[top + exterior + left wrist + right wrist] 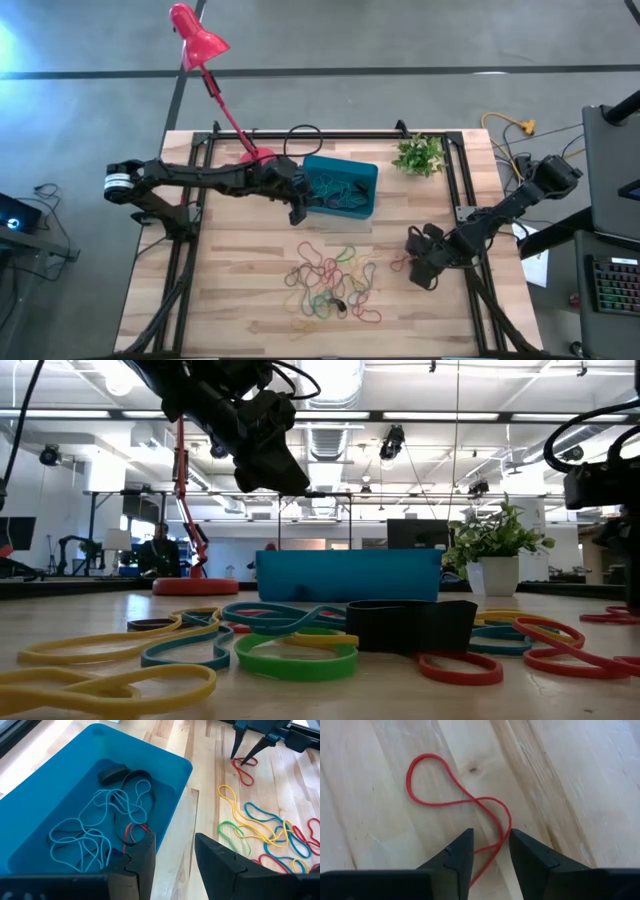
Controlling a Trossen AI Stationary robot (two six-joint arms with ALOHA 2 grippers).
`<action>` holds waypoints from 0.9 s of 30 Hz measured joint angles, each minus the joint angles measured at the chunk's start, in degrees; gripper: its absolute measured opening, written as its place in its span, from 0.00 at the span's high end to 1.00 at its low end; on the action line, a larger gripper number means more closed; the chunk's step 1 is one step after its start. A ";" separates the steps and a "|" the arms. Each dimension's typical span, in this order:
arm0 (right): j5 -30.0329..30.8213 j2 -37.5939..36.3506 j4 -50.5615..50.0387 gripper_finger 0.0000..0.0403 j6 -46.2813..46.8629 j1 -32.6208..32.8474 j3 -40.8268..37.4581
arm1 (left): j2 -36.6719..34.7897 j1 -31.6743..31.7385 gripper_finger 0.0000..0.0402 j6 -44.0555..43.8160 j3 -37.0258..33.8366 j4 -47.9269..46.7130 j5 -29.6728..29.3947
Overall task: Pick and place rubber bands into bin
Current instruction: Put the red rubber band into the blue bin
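Loose bands [333,283] scattered in a heap on the bench [230,300], near its middle front, red, yellow, green, teal and one wide black. More bands, mostly pale teal with a black and a red one, lying inside the bin [60,785], toward the back centre of the bench. One red band [460,800], twisted into a figure-eight, lying apart from the heap toward the right.

Left hand [298,200] held over the bin's left wall, raised off the bench, arm stretched in almost level from the left edge; fingers [220,865] apart with nothing between them, one over the bin's interior, the other over bare wood just beside it.

Right hand [491,851] lowered over the red band, arm angled down from the right rear corner; fingers apart, straddling one strand of the loop, not closed on it.

Beyond the bin: red lamp [196,42] at back left, small plant [420,155] at back right.
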 joint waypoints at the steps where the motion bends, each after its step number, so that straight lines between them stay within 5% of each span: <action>1: -0.10 0.05 0.24 0.73 0.15 -0.30 0.02 | 0.00 0.00 0.70 0.00 0.00 0.02 0.00; 12: -0.37 0.24 0.94 0.96 2.62 -1.89 0.00 | -0.02 -0.11 0.70 0.00 0.00 -0.01 0.01; 18: 1.81 -0.68 0.63 0.98 8.16 -1.82 0.54 | -0.04 -0.37 0.70 0.00 0.00 -0.01 0.03; 27: 6.29 -0.75 0.47 0.98 1.96 -1.87 7.06 | -0.07 -0.94 0.70 0.00 0.00 0.06 0.12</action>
